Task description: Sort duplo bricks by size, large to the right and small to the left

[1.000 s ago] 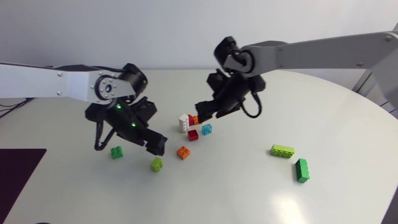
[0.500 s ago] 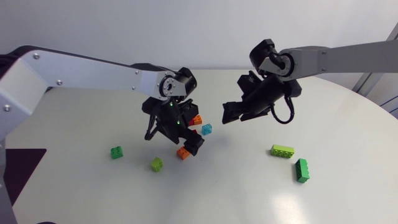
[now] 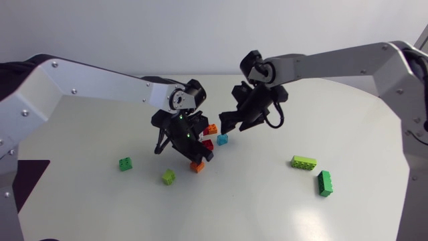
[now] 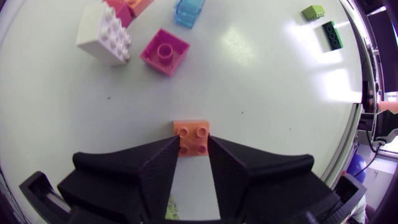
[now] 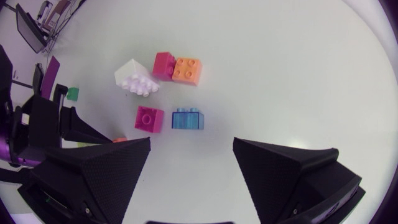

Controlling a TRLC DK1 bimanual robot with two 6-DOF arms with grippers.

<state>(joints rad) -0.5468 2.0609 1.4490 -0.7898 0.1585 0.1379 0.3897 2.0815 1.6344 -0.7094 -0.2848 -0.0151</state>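
Right hand (image 5: 192, 148) swung back, open near translucent cyan brick (image 5: 188, 119); left hand (image 4: 193, 147) pinches studded orange brick (image 4: 191, 130).

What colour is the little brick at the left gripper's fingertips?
The brick is orange, best seen in the left wrist view.

Saw a white table (image 3: 374, 134), round along its far and right edges, smooth with a dull sheen. Found a dark mat (image 3: 20, 179) lying at its near left edge in the head view. Noted soft, even light across the top, with faint grey shadows near the middle. Caught pale patches of glare (image 4: 236, 42) and a few tiny dark specks (image 4: 109, 97) in the left wrist view.
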